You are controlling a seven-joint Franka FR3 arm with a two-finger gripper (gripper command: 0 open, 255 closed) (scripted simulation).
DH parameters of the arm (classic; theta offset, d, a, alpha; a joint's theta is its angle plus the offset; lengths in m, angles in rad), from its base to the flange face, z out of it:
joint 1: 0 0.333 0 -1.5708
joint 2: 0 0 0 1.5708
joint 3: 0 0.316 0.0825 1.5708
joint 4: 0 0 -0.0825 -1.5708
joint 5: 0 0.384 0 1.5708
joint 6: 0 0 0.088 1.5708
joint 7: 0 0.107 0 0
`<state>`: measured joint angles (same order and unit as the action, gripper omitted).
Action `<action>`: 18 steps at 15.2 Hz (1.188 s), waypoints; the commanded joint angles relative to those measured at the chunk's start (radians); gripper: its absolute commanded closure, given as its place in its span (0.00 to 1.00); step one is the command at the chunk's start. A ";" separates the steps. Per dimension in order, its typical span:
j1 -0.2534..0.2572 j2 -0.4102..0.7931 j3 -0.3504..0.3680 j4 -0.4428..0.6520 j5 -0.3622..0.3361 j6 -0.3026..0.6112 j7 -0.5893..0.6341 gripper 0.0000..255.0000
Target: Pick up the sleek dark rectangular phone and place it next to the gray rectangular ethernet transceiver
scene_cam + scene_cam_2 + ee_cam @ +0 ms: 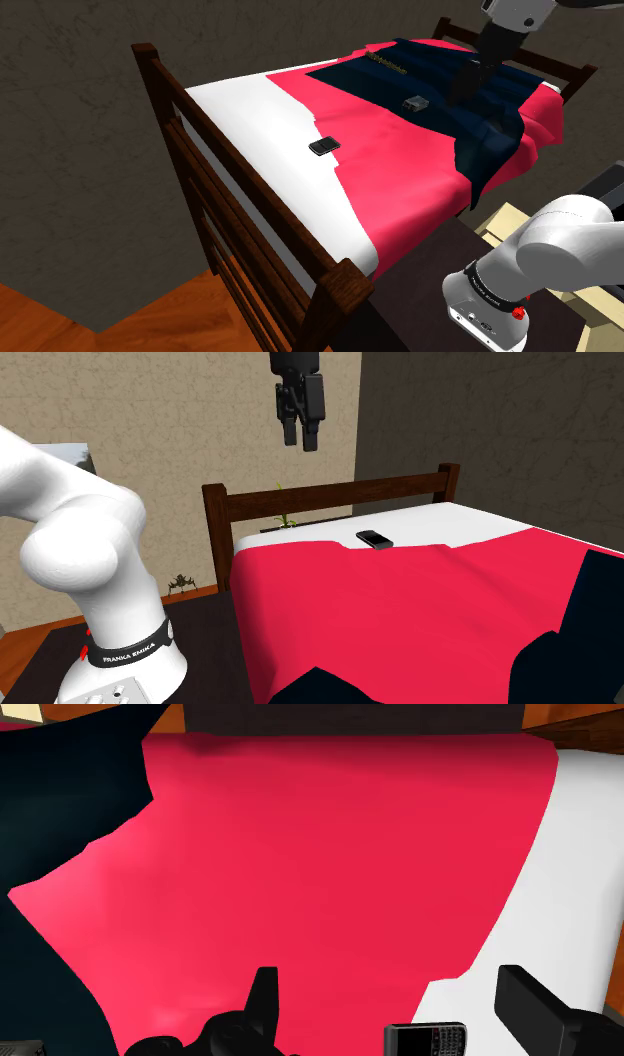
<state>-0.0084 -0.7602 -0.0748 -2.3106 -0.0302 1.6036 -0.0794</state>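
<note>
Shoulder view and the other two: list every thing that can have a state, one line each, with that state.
phone: lying flat, face up, where the red cover meets the white sheet; not held.
gripper: open, empty, raised well above the phone.
ethernet transceiver: lying on the dark blanket, untouched.
dark blanket: spread over the red cover, edge rumpled.

— Phone [427,1039]?
— Black, with pale keys. The transceiver [414,102] is grey.
— Bedding?
— White sheet [245,115], pinkish-red cover [400,180], navy blanket [440,80], all plain. Bed frame [200,185] dark brown, gripper [300,442] black.
</note>
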 commanded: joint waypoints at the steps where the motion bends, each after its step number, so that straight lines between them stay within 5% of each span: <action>1: 0.000 0.000 0.000 0.000 0.000 0.000 0.000 0.00; 9: -0.056 0.139 0.180 -0.072 0.115 0.210 0.444 0.00; 18: -0.131 0.435 0.347 -0.002 0.153 0.444 0.931 0.00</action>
<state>-0.1326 -0.3491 0.2563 -2.3208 0.1213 2.0297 0.7892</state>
